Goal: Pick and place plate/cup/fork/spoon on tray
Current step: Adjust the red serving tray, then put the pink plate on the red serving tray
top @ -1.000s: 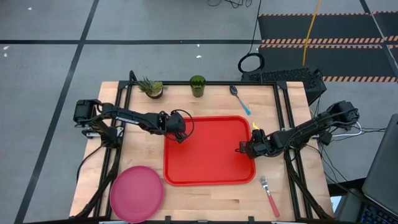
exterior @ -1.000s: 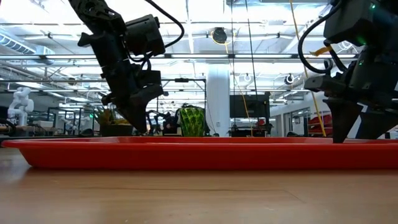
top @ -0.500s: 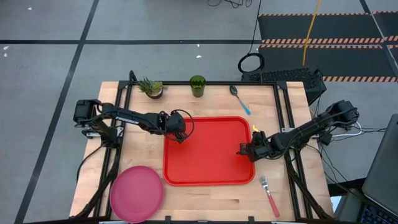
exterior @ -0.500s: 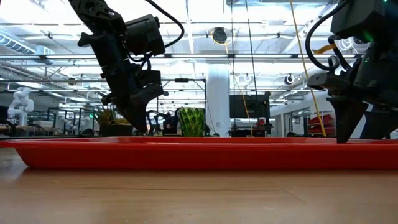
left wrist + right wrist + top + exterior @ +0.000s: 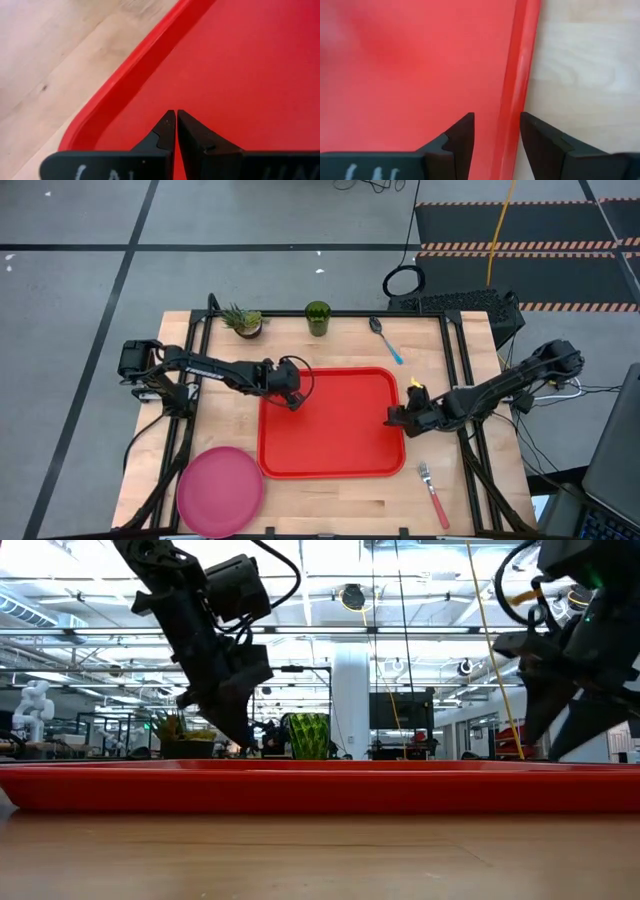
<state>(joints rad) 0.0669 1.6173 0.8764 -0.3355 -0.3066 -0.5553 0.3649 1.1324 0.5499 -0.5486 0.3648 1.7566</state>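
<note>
The red tray (image 5: 335, 435) lies flat in the middle of the table. My left gripper (image 5: 292, 401) is shut, its tips (image 5: 176, 115) low over the tray's floor just inside the left rim (image 5: 130, 80). My right gripper (image 5: 392, 420) is open, one finger on each side of the tray's right rim (image 5: 520, 60). The pink plate (image 5: 220, 490) lies at the near left. The green cup (image 5: 318, 318) stands at the far edge, and the blue-handled spoon (image 5: 386, 340) lies to its right. The fork (image 5: 434, 492) lies at the near right. My left gripper points its shut fingers down at the tray's floor (image 5: 210, 75) beside the left rim; I cannot tell whether the tips touch it. My right gripper has its fingers astride the right rim (image 5: 512, 115) from above; I cannot tell whether either finger touches it.
A small potted plant (image 5: 243, 320) stands at the far edge, left of the cup. Bare wood shows between the plate and the tray and along the near edge. Black frame rails run along both sides of the table.
The tray has slid a little toward the table's left edge, still flat on the wood. My right gripper has risen slightly and tipped at the tray's right rim. My left gripper stays shut inside the left rim.
</note>
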